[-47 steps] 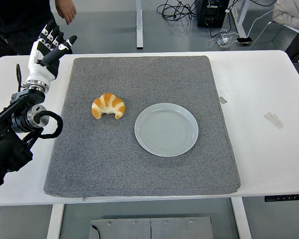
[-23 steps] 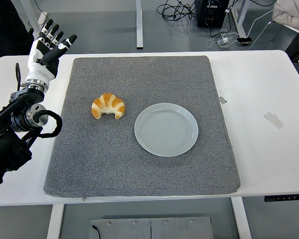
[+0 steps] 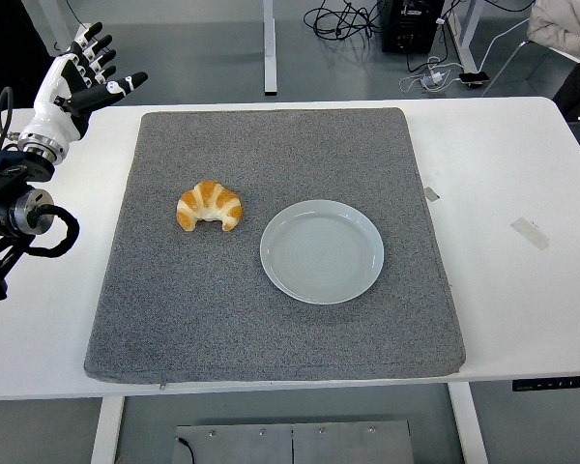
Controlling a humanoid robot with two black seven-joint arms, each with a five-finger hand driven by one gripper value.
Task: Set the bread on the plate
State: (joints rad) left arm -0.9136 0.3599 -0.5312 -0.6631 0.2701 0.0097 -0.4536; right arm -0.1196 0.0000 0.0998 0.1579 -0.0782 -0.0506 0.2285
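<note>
A golden croissant [image 3: 210, 205] lies on the grey mat [image 3: 271, 329], left of centre. A pale blue-grey plate [image 3: 322, 251] sits empty on the mat just to its right, a small gap between them. My left hand [image 3: 80, 77] is raised at the far left, above the table's back left corner, fingers spread and holding nothing. It is well up and left of the croissant. My right arm is not in view.
The mat covers about half of the white table [image 3: 522, 174]. Two bits of tape [image 3: 530, 233] lie on the bare table at the right. Cables and a black box [image 3: 411, 24] are on the floor behind.
My left hand has turned a little, nearly on the spot. A person seen at the top left has mostly left the view. Croissant and plate have not moved.
</note>
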